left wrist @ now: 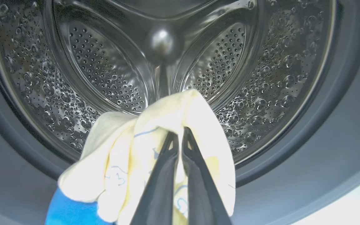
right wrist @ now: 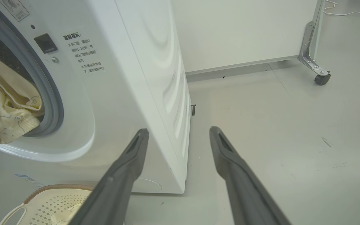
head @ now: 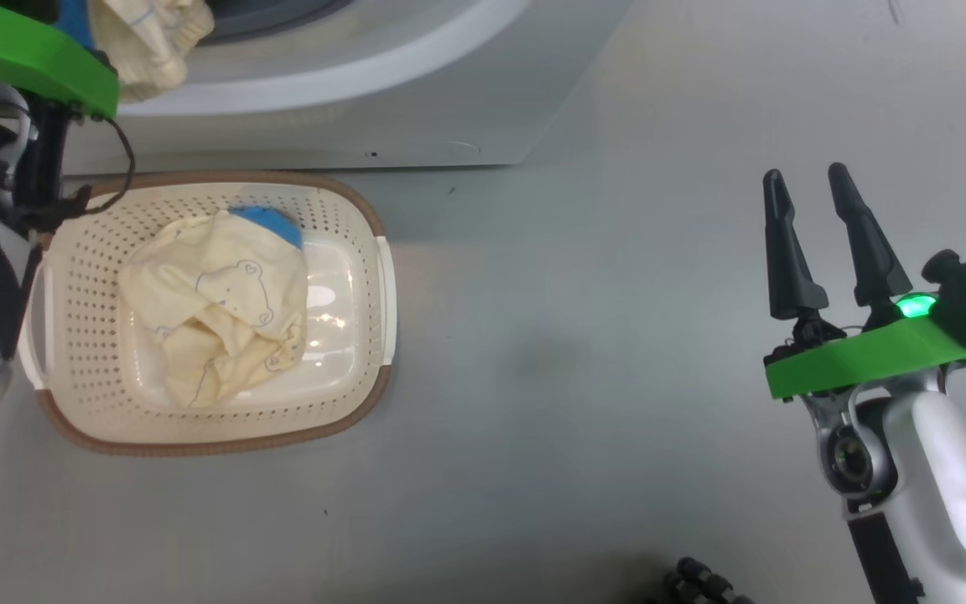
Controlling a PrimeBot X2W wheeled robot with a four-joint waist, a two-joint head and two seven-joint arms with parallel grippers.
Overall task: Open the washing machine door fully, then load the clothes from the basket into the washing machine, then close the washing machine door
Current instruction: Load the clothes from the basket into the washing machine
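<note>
The left hand (left wrist: 177,132) is clamped shut on a pale yellow garment (left wrist: 120,156), pinching a fold near its top so the rest, blue trim included, hangs down toward 7 o'clock in the left wrist view. The fingers point straight into the steel drum (left wrist: 105,68), and the cloth sits level with the grey gasket (left wrist: 339,125). That suits a drop: I judge that letting go here would land the garment inside the drum, so the hand needn't reach deeper first.

In the head view the washing machine (head: 416,117) lies at 12 o'clock and the basket (head: 223,446) stands on the floor (head: 575,377) just in front of it, at about 9 o'clock. That keeps the carry from basket to drum short. A second garment (head: 215,310) lies crumpled in the middle of the basket, bear prints up, so loading is not finished.

The right hand (head: 806,172) waits at 3 o'clock, well apart from the basket, with its fingers spread and nothing between them. Held off to the side, it leaves the mouth of the washer free for the left arm. Its own view looks past the washer's side panel. The mouth stands unblocked, so I judge the door is already swung open.
</note>
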